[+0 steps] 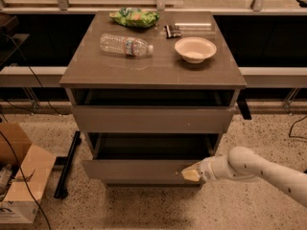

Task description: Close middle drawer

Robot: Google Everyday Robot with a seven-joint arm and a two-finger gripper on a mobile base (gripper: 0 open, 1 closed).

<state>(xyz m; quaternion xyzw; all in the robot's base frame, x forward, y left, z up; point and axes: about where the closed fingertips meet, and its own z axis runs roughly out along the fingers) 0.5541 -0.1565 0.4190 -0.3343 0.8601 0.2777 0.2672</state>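
The middle drawer [139, 170] is the lower of two grey-brown fronts on the cabinet. It stands pulled out part way, with a dark tray opening [153, 147] showing behind its flat front. My gripper [190, 173] comes in from the right on a white arm [259, 169]. Its tip rests against the right end of the drawer front. The upper drawer front [153, 119] sits above it, closer to the cabinet body.
On the cabinet top [96, 73] lie a plastic bottle [125, 45], a white bowl [195, 49], a green snack bag [135, 17] and a small dark packet [172, 31]. A cardboard box [19, 176] and a black bar [67, 164] lie on the floor at left.
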